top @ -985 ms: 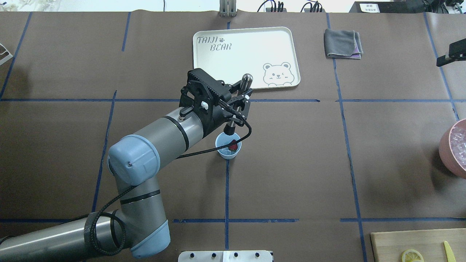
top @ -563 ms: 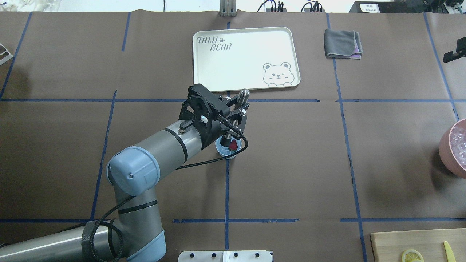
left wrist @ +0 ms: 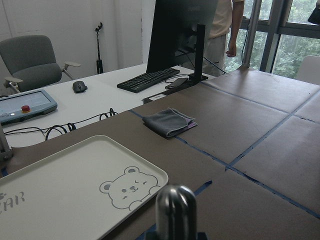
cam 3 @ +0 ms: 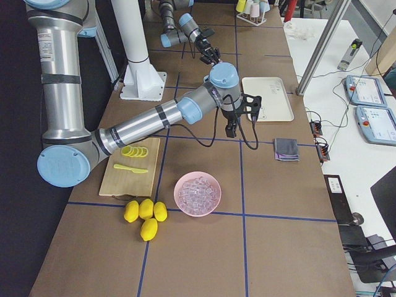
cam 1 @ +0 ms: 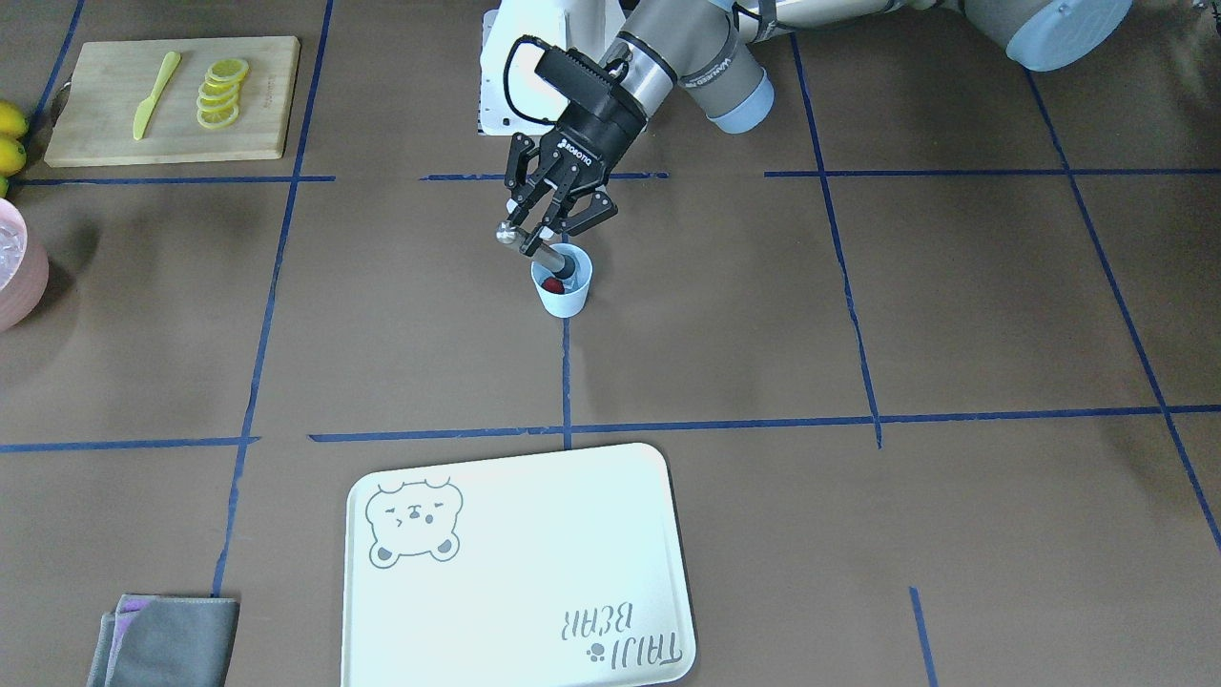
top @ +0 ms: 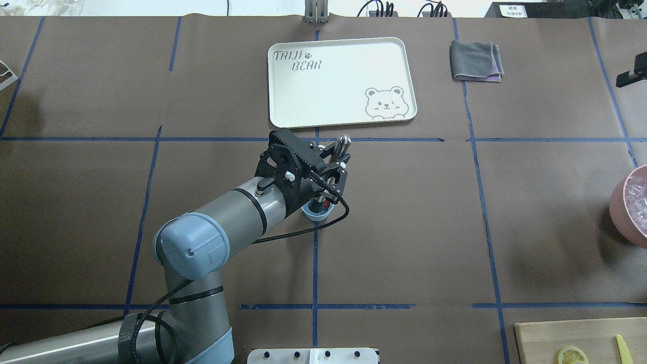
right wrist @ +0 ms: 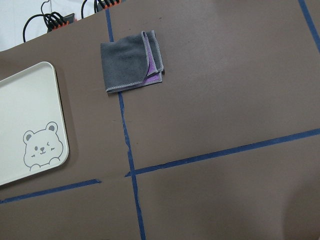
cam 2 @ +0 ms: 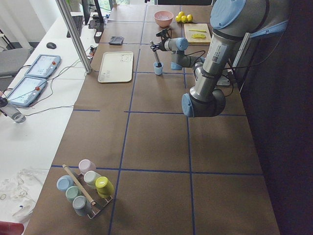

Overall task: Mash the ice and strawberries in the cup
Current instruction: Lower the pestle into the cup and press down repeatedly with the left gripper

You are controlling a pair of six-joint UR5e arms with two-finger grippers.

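The pale blue cup (cam 1: 563, 296) stands near the table's middle, partly hidden under my left gripper in the overhead view (top: 317, 215). A red strawberry (cam 1: 550, 284) lies inside it (top: 327, 205). No ice shows in the cup. My left gripper (cam 1: 546, 234) (top: 334, 169) is shut on a steel muddler (cam 1: 523, 243) that leans with its lower end in the cup; its rounded top (left wrist: 175, 205) fills the left wrist view's bottom. My right gripper (cam 3: 238, 117) hangs over the table's right side, away from the cup; it is wide open.
A pink bowl (cam 3: 213, 204) of ice cubes (cam 3: 197, 192) stands at the right edge. Beside it are a cutting board (cam 1: 114, 134) with lemon slices (cam 1: 219, 91) and a yellow knife. A cream bear tray (top: 303, 86) and a grey cloth (top: 475, 60) lie beyond the cup.
My left gripper has come down and nearer with the muddler, whose lower end now sits deeper in the cup. The black part at the right edge drew back a little.
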